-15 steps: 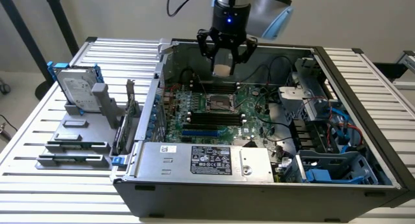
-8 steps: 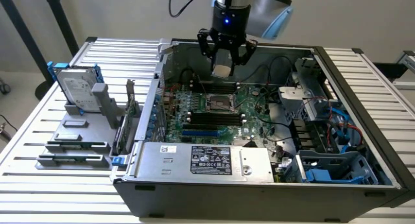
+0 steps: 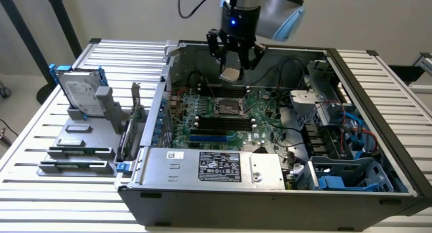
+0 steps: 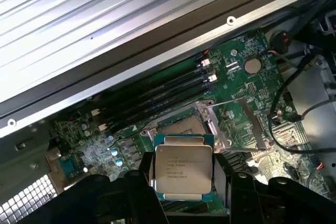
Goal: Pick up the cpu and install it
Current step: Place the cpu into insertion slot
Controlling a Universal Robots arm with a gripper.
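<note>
The black hand (image 3: 233,67) grips the cpu (image 3: 230,74), its fingers pressed on opposite edges of the flat square chip, whose matte silver lid carries printed lettering. The chip hangs in the air above the socket (image 3: 228,107), a square metal frame on the green motherboard (image 3: 266,123). Long black memory slots (image 3: 219,123) lie just beside the socket. The grey case walls (image 3: 164,91) stand well apart from it, with open room above.

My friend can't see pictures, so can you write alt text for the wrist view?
A small square shiny silver cpu is gripped by the black gripper, above a green motherboard with an empty metal-framed socket, inside an open grey metal computer case.
</note>
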